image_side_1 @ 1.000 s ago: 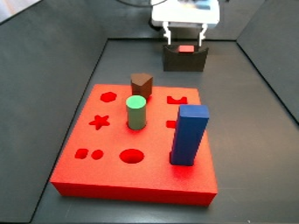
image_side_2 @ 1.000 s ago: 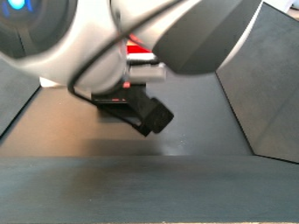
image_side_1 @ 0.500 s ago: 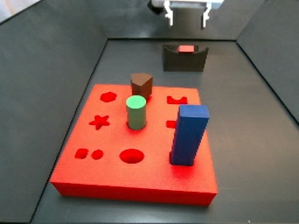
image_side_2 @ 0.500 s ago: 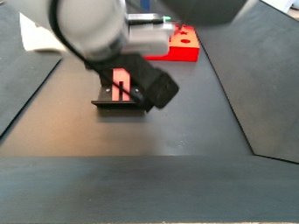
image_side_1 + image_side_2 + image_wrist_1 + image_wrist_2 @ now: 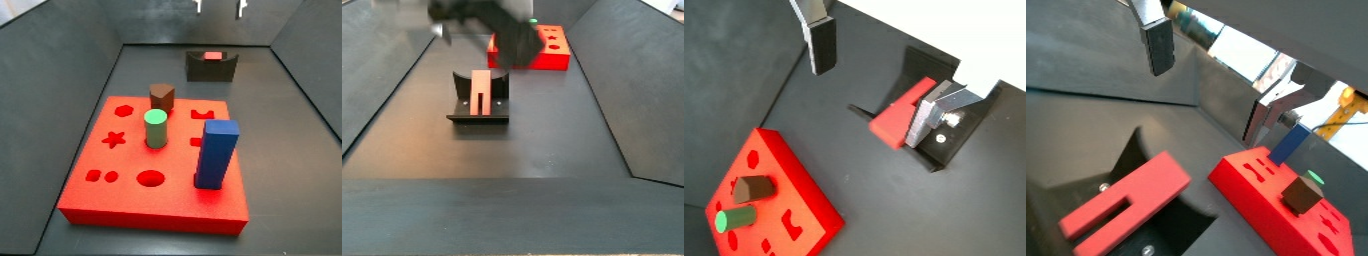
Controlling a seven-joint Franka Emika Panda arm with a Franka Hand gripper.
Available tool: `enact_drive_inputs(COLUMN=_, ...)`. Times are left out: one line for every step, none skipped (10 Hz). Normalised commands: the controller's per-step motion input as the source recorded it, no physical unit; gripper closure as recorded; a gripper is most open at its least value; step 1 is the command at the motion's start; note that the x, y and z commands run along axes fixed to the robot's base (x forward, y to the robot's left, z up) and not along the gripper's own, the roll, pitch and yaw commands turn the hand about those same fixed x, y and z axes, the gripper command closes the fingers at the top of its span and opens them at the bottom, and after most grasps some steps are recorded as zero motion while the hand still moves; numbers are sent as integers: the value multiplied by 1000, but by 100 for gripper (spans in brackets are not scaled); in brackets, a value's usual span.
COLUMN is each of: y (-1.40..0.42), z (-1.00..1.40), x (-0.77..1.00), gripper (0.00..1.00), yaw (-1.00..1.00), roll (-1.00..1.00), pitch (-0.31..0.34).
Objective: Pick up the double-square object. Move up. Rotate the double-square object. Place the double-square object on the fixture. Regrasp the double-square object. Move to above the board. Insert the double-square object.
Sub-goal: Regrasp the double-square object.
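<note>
Wrist view: we see the double-square object (image 5: 903, 112) lying in the notch of the fixture (image 5: 937, 147), one end poking out past the fixture's edge. Gripper (image 5: 878, 85) is well above it, jaws spread, nothing between them; one finger (image 5: 820, 45) on one side, the other (image 5: 933, 122) over the fixture. The board (image 5: 767, 209) sits apart from the fixture, with the brown peg (image 5: 751, 187) and green peg (image 5: 735, 218) standing in it.

Other wrist view: same story. Object (image 5: 1125, 196) rests slotted-face up on the fixture (image 5: 1173, 226), fingers (image 5: 1157, 45) clear of it, gripper (image 5: 1213, 85) empty. Board (image 5: 1275, 195) beyond the fixture; blue block (image 5: 1292, 142) upright on it.

Side view: only the fingertips (image 5: 201, 6) show at the frame's top edge, gripper (image 5: 221, 6) directly above the fixture (image 5: 211, 67). Object (image 5: 211, 56) sits on top of the fixture. Board (image 5: 160, 170) is nearer the camera, well apart from the fixture; blue block (image 5: 217, 154), green peg (image 5: 155, 129), brown peg (image 5: 162, 96) all upright.

Other side view: object (image 5: 480, 93) lies along the fixture (image 5: 478, 108); blurred gripper (image 5: 476, 22) above and behind it.

We judge the placing done, regrasp next. To do it well: come straight down, centre the pads across the object's narrow sides, clamp on the part clear of the fixture walls, lift vertically. Fixture walls are the main snag. Later, the pegs and tall blue block crowd the board's free holes.
</note>
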Motion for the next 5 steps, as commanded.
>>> enact_drive_inputs(y=-880, z=743, x=-120, gripper=0, yaw=14, roll=1000, pitch=23)
enact_drive_inputs(y=-719, z=532, x=-88, gripper=0, yaw=14, roll=1000, pitch=21)
enact_drive_inputs(y=-540, z=307, x=-62, gripper=0, yaw=14, roll=1000, pitch=19)
enact_drive_inputs(y=-289, z=19, x=-34, gripper=0, yaw=14, roll=1000, pitch=15)
enact_drive_inputs(y=-94, z=-38, x=-17, gripper=0, yaw=14, roll=1000, pitch=12)
